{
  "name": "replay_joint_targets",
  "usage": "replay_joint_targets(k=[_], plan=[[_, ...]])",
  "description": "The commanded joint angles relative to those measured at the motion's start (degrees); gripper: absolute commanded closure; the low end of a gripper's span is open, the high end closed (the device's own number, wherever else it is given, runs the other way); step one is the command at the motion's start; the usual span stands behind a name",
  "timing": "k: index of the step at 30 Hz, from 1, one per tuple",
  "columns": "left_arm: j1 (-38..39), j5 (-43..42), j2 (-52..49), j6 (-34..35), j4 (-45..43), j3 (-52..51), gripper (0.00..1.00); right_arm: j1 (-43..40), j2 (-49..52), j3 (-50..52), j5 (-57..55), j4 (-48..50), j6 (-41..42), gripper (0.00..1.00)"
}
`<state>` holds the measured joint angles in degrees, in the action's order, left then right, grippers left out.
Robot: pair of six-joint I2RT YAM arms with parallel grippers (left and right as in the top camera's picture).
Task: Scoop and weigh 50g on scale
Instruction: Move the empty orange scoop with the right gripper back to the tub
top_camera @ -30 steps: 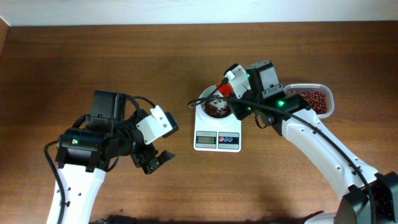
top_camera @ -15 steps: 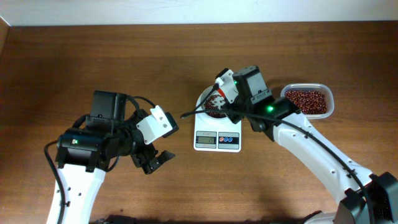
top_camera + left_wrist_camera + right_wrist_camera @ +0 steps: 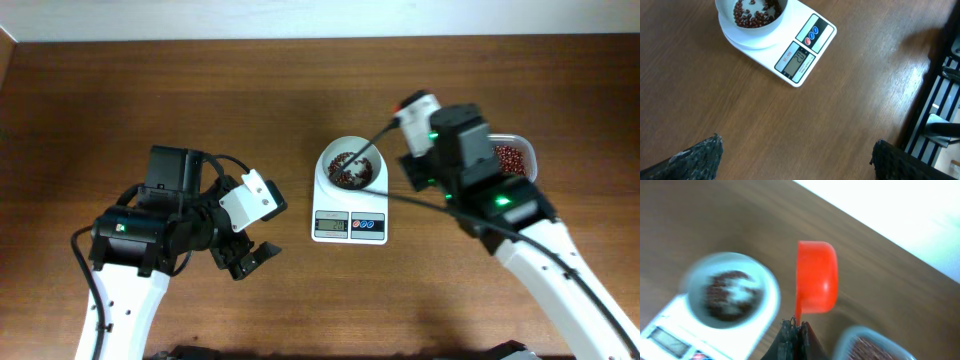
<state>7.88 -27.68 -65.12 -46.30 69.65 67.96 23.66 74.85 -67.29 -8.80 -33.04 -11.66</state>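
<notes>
The right gripper (image 3: 795,326) is clamped on the thin handle of the red scoop (image 3: 816,277). The handle runs straight out from the jaws, so the scoop's long axis follows the gripper's own line, with the cup at the far end. In the right wrist view that cup hangs over bare table (image 3: 200,90), between 2 targets. The white bowl (image 3: 730,292) on the scale (image 3: 349,215) is on one side, and the clear tub (image 3: 865,347) of red beans is on the other, close beside the gripper. The picture is too blurred to show whether the cup carries anything. From overhead the scale stands near the middle of the table, its bowl already holding a layer of red beans (image 3: 348,172). The tub lies just to the scale's right, largely under the right arm. The digits on the display (image 3: 331,226) read about 20, so the load is still well short of 50 g. The likely next move is a short swing either way, to the tub for more or to the bowl to tip. The right arm is far the nearer to both. The left gripper (image 3: 245,258) hangs well apart to the scale's left, jaws spread wide and empty.
</notes>
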Motion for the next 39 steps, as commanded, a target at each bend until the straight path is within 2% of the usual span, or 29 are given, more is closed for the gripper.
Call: replay_joint_targets(k=[1, 6, 14, 24, 28, 35, 39], plan=[[-0.3, -1.0, 0.5, -1.0, 0.1, 1.2, 0.01, -7.3, -0.4, -0.5, -6.0, -4.9, 3.2, 0.96], [-0.3, -1.0, 0.5, -1.0, 0.1, 1.2, 0.01, -16.8, 1.7, -0.5, -9.9, -10.7, 3.6, 0.96], [-0.3, -1.0, 0.5, -1.0, 0.1, 1.2, 0.01, -23.3, 9.4, -0.5, -11.4, -12.3, 3.6, 0.96], [-0.3, -1.0, 0.5, -1.0, 0.1, 1.2, 0.01, -23.7, 23.4, -0.5, -11.3, -8.7, 5.2, 0.96], [-0.3, -1.0, 0.5, -1.0, 0.1, 1.2, 0.01, -23.7, 23.9, -0.5, -9.7, -8.2, 7.6, 0.96], [-0.3, -1.0, 0.5, -1.0, 0.1, 1.2, 0.01, -23.7, 23.8, -0.5, 3.6, -8.2, 7.8, 0.96], [-0.3, -1.0, 0.5, -1.0, 0.1, 1.2, 0.01, -23.8, 23.5, -0.6, 4.6, -8.2, 11.4, 0.96]])
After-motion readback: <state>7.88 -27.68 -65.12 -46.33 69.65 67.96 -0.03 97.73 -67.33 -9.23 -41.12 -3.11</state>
